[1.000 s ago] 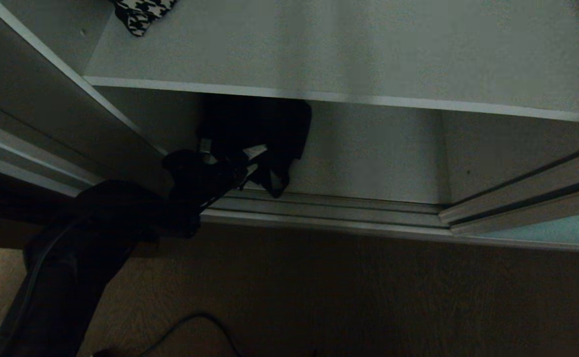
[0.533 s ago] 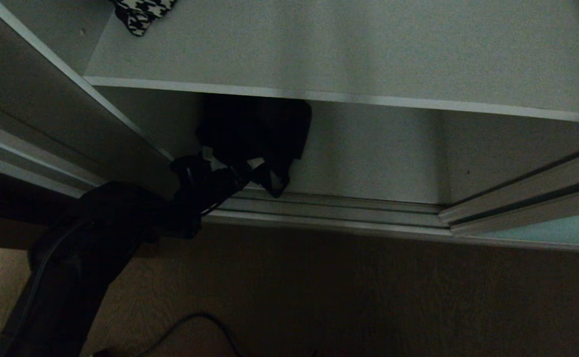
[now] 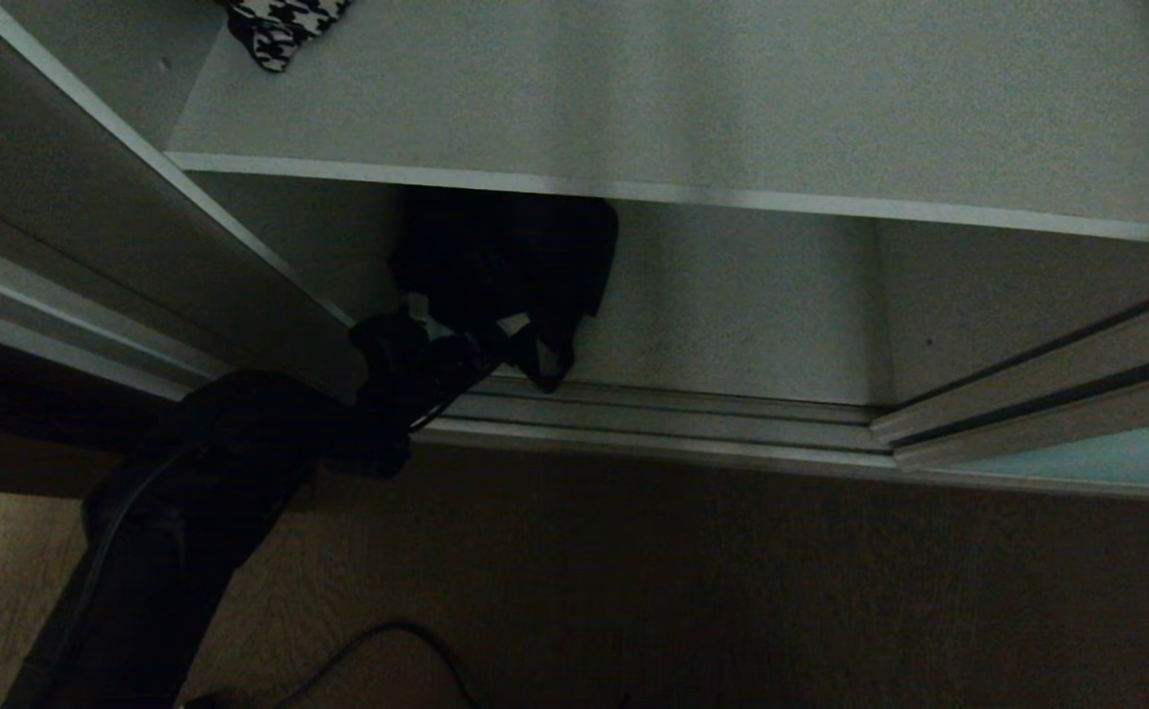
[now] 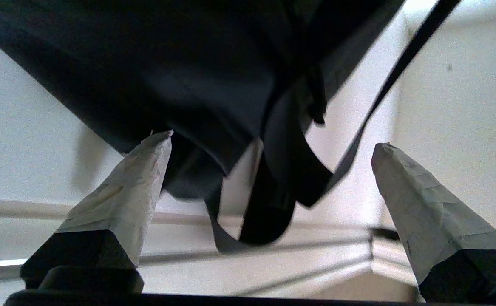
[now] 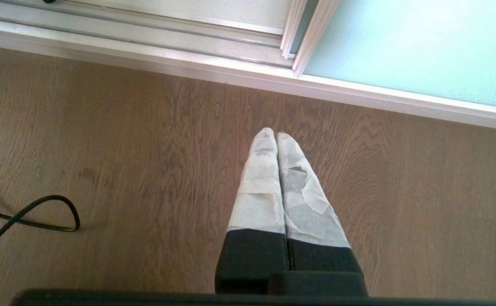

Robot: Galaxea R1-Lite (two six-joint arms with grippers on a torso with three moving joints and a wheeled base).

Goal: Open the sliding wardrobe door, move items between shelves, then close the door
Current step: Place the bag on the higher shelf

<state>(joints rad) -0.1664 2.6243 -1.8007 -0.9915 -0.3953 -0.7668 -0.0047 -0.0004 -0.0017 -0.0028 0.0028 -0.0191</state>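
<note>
**Left gripper spread wide at the black bundle in the open wardrobe**

The wardrobe stands open. Its sliding wardrobe door [image 3: 1106, 458], frosted pale teal in a silver frame, sits pushed off toward four o'clock in the head view. The upper shelf [image 3: 692, 98] fills the twelve o'clock span, a wide grey-white board with a houndstooth cloth [image 3: 279, 30] at its eleven o'clock corner. Below it the lower shelf [image 3: 732, 325] runs back from the silver floor track [image 3: 653, 423].

The black bundle [image 3: 505, 266] lies on that lower shelf, near its left wall, partly tucked under the upper board, its thin straps [image 4: 273, 204] drooping toward the track.

The left arm reaches up from seven o'clock, and the left gripper [image 4: 269, 148] points at the bundle with its taped fingers [image 4: 133, 182] spread wide; the straps hang between them, nothing clamped.

The right gripper [image 5: 276, 136] hangs over the wooden floor [image 5: 103, 148], fingers pressed together, empty. A black cable [image 5: 39, 212] curls at nine o'clock there.
</note>
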